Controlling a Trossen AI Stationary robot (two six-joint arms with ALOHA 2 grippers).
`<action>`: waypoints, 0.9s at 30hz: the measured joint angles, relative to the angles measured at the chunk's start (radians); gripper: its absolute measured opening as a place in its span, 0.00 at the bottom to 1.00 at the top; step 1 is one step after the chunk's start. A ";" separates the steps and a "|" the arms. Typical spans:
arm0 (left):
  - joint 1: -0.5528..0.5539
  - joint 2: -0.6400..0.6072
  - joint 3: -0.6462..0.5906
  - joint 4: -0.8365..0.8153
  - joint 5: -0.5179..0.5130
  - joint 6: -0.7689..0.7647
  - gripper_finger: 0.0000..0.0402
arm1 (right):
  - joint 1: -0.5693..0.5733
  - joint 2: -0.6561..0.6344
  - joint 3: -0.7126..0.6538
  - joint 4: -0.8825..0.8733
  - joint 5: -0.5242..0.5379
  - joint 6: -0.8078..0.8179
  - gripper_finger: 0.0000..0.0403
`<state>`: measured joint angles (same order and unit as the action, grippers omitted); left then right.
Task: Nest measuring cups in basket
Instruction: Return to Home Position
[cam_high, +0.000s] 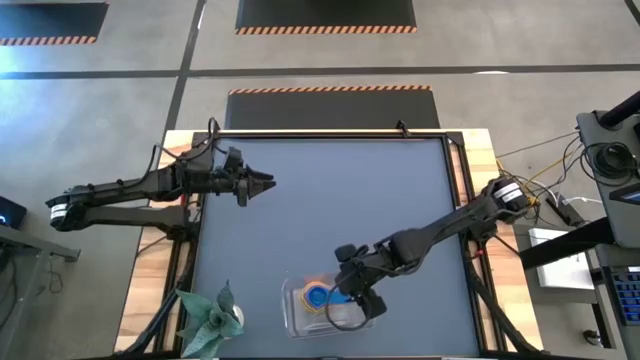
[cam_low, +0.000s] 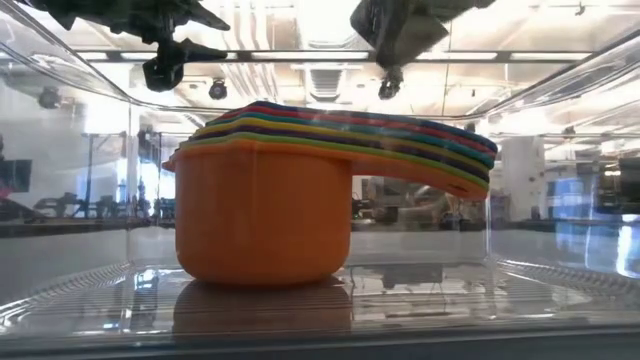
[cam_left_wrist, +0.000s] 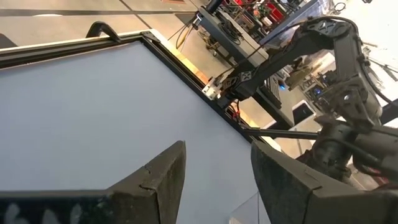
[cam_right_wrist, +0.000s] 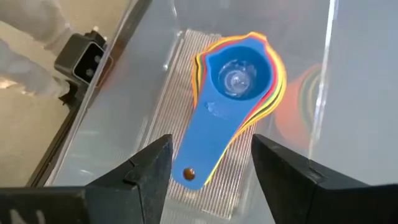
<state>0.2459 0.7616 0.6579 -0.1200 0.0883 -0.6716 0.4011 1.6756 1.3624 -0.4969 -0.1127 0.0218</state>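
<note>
Right claw (cam_right_wrist: 211, 142), fingers spread wide and empty, hovers just above the nested cups (cam_right_wrist: 236, 81), which sit upright in the basket (cam_right_wrist: 171, 118) with blue on top. The stack looks light, stiff and slick (best pinched across the layered handles). Its long axis points back toward this claw. Left claw (cam_high: 265, 182) waits well apart, fingers parted.

Left arm (cam_high: 120, 192) extends level from the worktop's (cam_high: 330, 200) left edge. The left gripper (cam_high: 268, 183) is near the far-left corner, fingers (cam_left_wrist: 155, 183) parted. Right arm (cam_high: 440, 228) reaches diagonally from the right edge. The right gripper (cam_high: 358, 300) is at the near edge, angled down, fingers (cam_right_wrist: 143, 171) parted.
</note>
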 joint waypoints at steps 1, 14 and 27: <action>0.000 0.000 0.000 0.000 0.000 0.000 0.41 | -0.002 -0.005 0.000 0.000 0.001 -0.003 0.51; 0.000 -0.002 0.000 0.001 0.001 0.000 0.41 | -0.014 -0.030 0.000 0.001 0.004 0.004 0.43; 0.000 -0.167 0.110 -0.005 0.033 0.095 0.27 | -0.140 -0.237 -0.093 0.125 0.113 -0.072 0.15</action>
<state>0.2455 0.5942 0.7679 -0.1248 0.1215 -0.5770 0.2612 1.4383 1.2697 -0.3714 0.0002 -0.0500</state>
